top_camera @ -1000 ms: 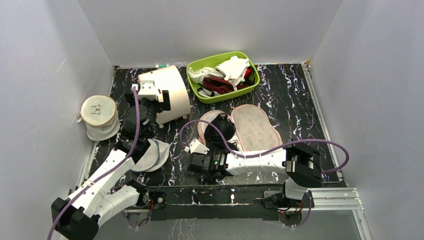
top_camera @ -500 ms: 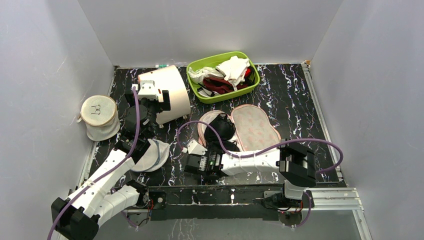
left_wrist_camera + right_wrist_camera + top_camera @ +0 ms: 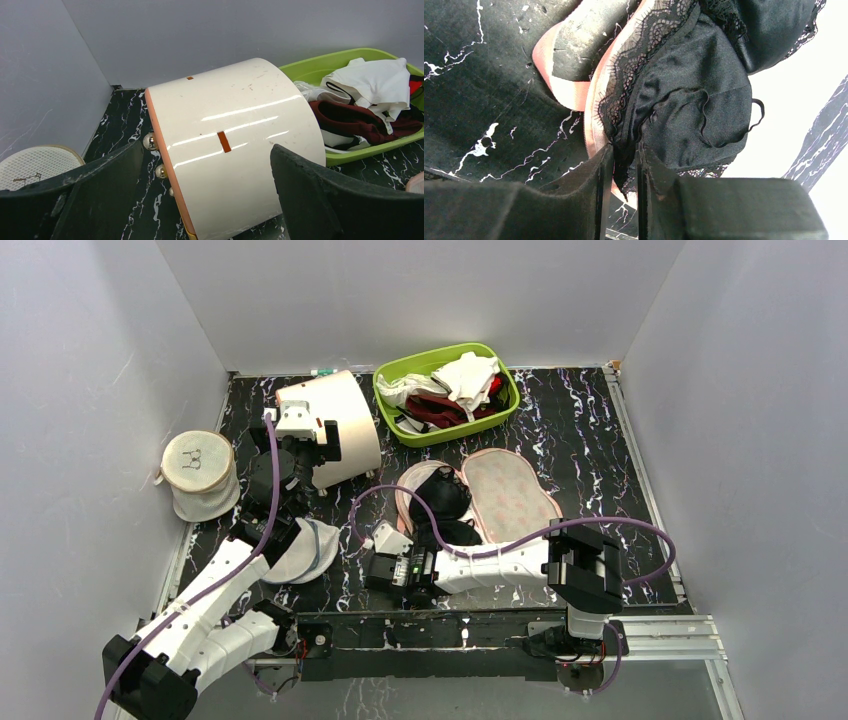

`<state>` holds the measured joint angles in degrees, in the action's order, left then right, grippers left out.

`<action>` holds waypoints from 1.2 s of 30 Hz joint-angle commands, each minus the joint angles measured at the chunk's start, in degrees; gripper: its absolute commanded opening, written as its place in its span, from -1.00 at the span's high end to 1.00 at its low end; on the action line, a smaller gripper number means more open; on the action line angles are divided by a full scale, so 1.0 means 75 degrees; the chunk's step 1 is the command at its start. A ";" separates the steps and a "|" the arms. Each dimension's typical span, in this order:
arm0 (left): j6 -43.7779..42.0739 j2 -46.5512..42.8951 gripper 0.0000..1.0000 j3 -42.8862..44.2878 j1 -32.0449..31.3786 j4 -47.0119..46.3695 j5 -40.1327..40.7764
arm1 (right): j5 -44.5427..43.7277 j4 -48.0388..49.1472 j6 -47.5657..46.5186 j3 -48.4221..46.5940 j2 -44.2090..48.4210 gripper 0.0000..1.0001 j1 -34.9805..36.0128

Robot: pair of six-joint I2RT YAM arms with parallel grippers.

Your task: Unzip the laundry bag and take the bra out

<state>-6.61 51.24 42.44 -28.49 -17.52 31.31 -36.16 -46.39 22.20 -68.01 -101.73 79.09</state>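
Right gripper (image 3: 624, 155) is nearly closed, pinching the lace edge of the bra (image 3: 694, 100) between its fingers. Laundry bag (image 3: 512, 495) lies unzipped and flat in the middle of the worktop (image 3: 590, 440), its two halves spread side by side. The right half shows only its pale lining. The bra sits on the left half and spills over that half's near rim towards the near edge (pink zip edging runs just under the lace in the right wrist view). Left gripper (image 3: 207, 150) is wide open and holds nothing. Its fingers frame a glossy cream drum (image 3: 340, 425) lying on its side towards the far-left corner; can't see inside the drum. Green tub (image 3: 503, 412) at the far edge holds white cloths (image 3: 466, 374) piled over a dark red garment (image 3: 440, 410). White mesh cylinder bag (image 3: 195, 475) stands at the left edge, top closed. Round mesh pouch (image 3: 305, 550) lies flat near the near-left corner, partly under the left arm.
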 commanded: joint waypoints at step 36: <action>0.0065 -0.0083 -0.97 0.0288 0.0025 -0.0078 -0.0070 | 0.0118 0.1503 0.0977 0.0191 0.4423 1.00 -0.0308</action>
<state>-6.59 51.24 42.44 -28.49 -17.50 31.05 -34.30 -39.64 27.11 -65.73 -73.82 78.28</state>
